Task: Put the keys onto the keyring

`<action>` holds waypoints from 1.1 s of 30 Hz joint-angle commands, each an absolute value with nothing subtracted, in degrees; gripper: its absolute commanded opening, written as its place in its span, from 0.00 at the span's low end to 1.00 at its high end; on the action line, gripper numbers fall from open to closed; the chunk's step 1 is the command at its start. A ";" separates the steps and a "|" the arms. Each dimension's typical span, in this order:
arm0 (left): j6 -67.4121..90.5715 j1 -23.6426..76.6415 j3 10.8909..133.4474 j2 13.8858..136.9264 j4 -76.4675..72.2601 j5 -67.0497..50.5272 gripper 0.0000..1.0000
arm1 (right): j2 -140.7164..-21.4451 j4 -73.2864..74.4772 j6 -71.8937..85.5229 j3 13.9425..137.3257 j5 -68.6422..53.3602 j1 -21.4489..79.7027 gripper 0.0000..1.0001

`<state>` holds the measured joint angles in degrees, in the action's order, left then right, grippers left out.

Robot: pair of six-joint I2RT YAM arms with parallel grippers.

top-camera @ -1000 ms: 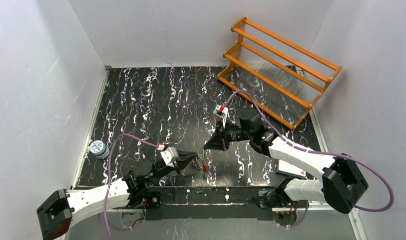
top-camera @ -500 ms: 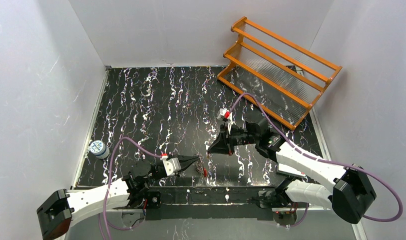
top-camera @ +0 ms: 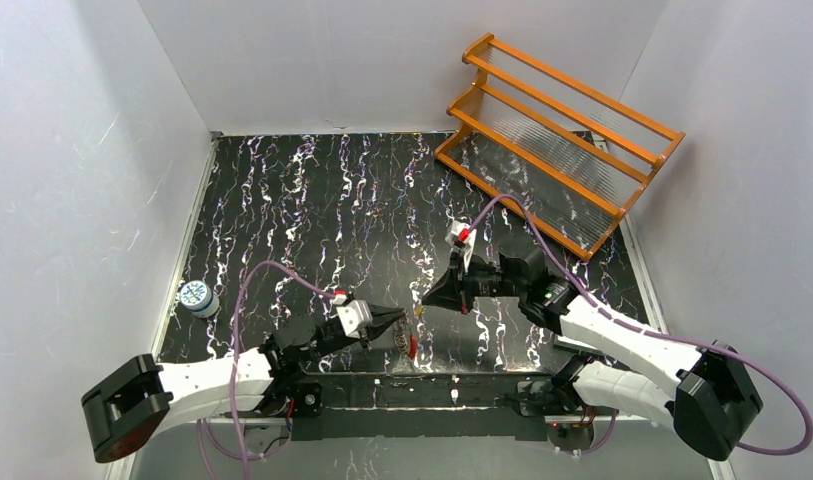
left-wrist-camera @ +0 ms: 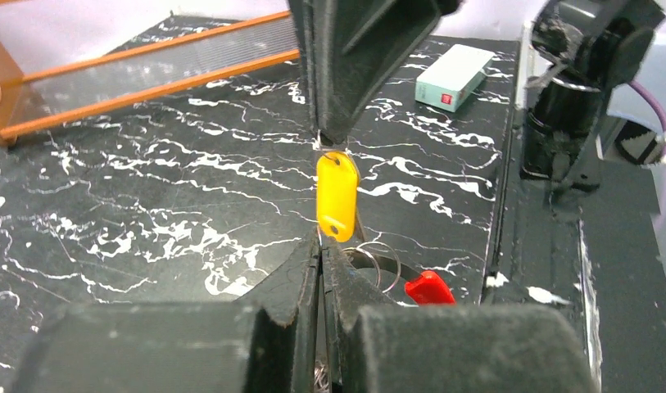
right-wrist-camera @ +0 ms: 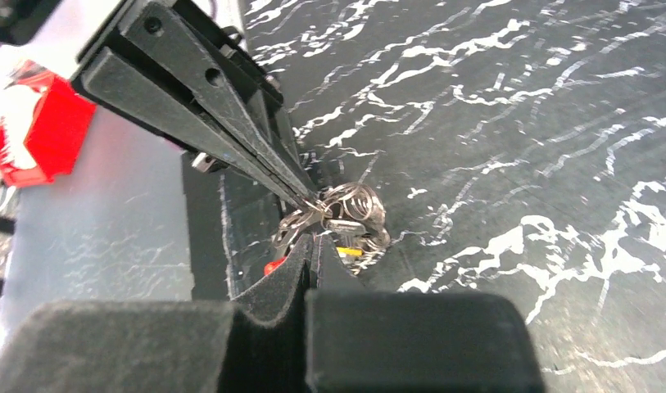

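Grips the keyring [left-wrist-camera: 380,264] with the left claw [top-camera: 404,318], fingers pressed together on the thin wire, red section [left-wrist-camera: 428,288] just beside the tips. Holds a yellow key [left-wrist-camera: 337,196] upright with the right claw [top-camera: 423,299], clamped on its top end from the right side. Shows the key's lower end a little clear of the left claw's tip and the wire loops. Works near the front edge of the surface [top-camera: 312,200], between the two arm bases. Cannot tell whether the loop touches the surface. Shows an orange rack [top-camera: 557,140] well apart, far right.
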<state>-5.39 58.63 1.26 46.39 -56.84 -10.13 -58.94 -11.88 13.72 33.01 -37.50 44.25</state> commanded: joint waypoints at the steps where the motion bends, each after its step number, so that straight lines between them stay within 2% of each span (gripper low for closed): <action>1: 1.31 58.89 3.74 53.02 -59.86 -4.24 0.00 | -55.47 -12.66 15.84 31.56 -25.87 44.03 0.01; 5: 3.55 58.89 6.70 59.49 -60.03 0.82 0.01 | -53.18 -8.99 16.34 31.77 -17.71 44.06 0.01; 6: 4.45 58.89 7.37 60.65 -60.04 2.74 0.09 | -52.69 -8.40 17.01 31.62 -15.30 44.04 0.01; 9: 9.92 58.80 8.80 61.98 -59.99 11.53 0.66 | -52.25 -5.34 18.23 32.20 -11.06 43.95 0.01; 11: 13.36 58.80 8.83 60.48 -59.86 15.84 0.86 | -52.66 -3.62 19.06 32.46 -10.93 44.03 0.01; 13: 16.03 58.71 8.86 58.26 -57.83 18.81 0.98 | -53.27 -2.28 20.79 32.64 -11.25 43.74 0.01; 19: 34.43 58.45 12.70 49.53 -30.29 29.80 0.98 | -57.00 -0.17 28.25 31.74 -15.06 40.99 0.01; 24: 46.96 58.27 15.47 47.65 -11.64 29.52 0.98 | -60.41 2.01 31.51 30.69 -20.09 35.88 0.01; 27: 52.59 58.29 15.82 49.08 -7.65 25.86 0.98 | -61.56 2.95 32.03 30.24 -22.47 32.07 0.01; 33: 57.57 58.27 16.57 55.05 -10.27 17.01 0.88 | -64.35 4.70 31.39 29.98 -25.72 26.37 0.01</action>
<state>51.03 58.46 14.33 52.12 -12.51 22.17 -63.16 3.88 30.76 30.11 -21.52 28.95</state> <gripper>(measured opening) 0.903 0.031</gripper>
